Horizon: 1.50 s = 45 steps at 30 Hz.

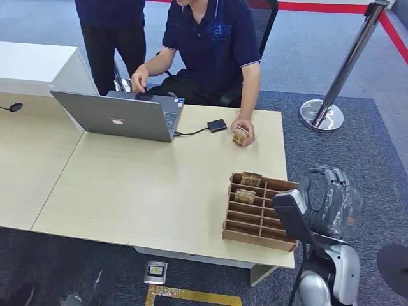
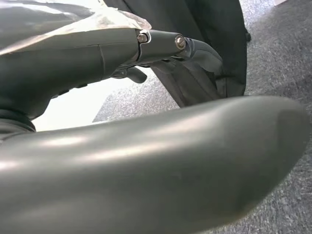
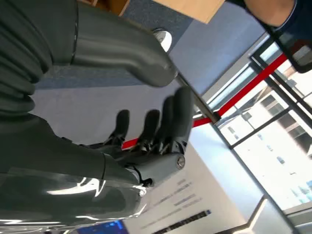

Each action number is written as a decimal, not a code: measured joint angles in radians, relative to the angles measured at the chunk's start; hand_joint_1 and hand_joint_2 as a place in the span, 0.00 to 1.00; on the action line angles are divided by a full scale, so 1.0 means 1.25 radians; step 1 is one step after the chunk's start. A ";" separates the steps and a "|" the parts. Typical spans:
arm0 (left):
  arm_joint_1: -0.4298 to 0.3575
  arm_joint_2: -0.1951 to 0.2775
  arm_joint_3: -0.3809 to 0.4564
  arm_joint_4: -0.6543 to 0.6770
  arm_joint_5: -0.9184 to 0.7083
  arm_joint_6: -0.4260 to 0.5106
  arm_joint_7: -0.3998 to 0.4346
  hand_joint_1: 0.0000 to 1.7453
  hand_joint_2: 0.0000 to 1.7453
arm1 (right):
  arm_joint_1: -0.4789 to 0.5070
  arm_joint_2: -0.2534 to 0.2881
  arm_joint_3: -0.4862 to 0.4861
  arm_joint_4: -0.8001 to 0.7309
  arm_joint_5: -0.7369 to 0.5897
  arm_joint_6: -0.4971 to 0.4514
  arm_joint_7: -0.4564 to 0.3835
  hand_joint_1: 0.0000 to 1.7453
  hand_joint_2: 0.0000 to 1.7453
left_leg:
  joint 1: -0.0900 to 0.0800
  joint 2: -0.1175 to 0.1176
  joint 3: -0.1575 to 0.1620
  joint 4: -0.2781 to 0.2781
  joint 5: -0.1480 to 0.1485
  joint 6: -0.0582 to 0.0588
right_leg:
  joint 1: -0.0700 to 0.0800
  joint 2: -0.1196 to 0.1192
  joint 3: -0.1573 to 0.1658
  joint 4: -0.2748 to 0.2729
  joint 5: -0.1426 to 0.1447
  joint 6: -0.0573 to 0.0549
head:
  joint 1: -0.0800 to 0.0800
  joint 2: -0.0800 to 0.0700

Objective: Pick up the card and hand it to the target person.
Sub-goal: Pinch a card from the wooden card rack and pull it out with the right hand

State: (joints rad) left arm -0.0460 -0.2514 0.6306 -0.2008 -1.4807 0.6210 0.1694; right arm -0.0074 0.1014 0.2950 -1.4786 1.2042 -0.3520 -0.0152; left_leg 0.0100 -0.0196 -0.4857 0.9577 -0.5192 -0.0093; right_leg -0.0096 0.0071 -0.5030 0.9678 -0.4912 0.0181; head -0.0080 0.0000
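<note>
From the head view the right hand hangs off the tabletop's right front corner, just beside the wooden rack whose slots hold two cards. The seated person's hand holds another card near the far right edge, beside a laptop. The right wrist view adds the fingers, spread and empty. The left wrist view shows the left hand over carpet; whether its fingers grip, I cannot tell.

The seated person is cut off at the top edge. The cards in the wooden rack are too small to read.
</note>
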 joint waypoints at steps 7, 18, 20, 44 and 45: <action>-0.002 0.000 0.001 0.001 0.001 -0.002 0.005 0.00 0.00 | -0.027 -0.025 0.069 0.014 0.038 0.065 0.067 0.88 1.00 | 0.000 0.000 0.000 0.000 0.000 0.000 | 0.000 0.000 0.000 0.000 0.000 0.000 | 0.000 0.000; -0.003 0.000 0.002 0.002 0.002 -0.001 0.012 0.00 0.00 | -0.059 -0.031 0.126 0.056 0.050 0.095 0.090 0.56 1.00 | 0.000 0.000 0.000 0.000 0.000 0.000 | 0.000 0.000 0.000 0.000 0.000 0.000 | 0.000 0.000; -0.003 0.000 0.002 0.003 0.002 -0.001 0.012 0.00 0.00 | -0.062 -0.030 0.133 0.065 0.059 0.103 0.097 0.46 1.00 | 0.000 0.000 0.000 0.000 0.000 0.000 | 0.000 0.000 0.000 0.000 0.000 0.000 | 0.000 0.000; -0.004 0.000 0.002 0.006 -0.023 -0.014 0.014 0.00 0.00 | -0.081 0.018 0.183 0.154 0.099 0.139 0.150 0.49 1.00 | 0.000 0.000 0.000 0.000 0.000 0.000 | 0.000 0.000 0.000 0.000 0.000 0.000 | 0.000 0.000; -0.004 0.000 0.002 0.006 -0.024 -0.015 0.014 0.00 0.00 | -0.081 0.020 0.183 0.158 0.100 0.141 0.152 0.48 1.00 | 0.000 0.000 0.000 0.000 0.000 0.000 | 0.000 0.000 0.000 0.000 0.000 0.000 | 0.000 0.000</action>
State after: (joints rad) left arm -0.0514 -0.2518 0.6329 -0.1938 -1.5106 0.6027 0.1874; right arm -0.1092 0.1262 0.5241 -1.2813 1.3287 -0.1758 0.1751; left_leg 0.0101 -0.0197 -0.4859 0.9577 -0.5192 -0.0093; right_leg -0.0096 0.0071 -0.5032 0.9677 -0.4913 0.0180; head -0.0080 0.0000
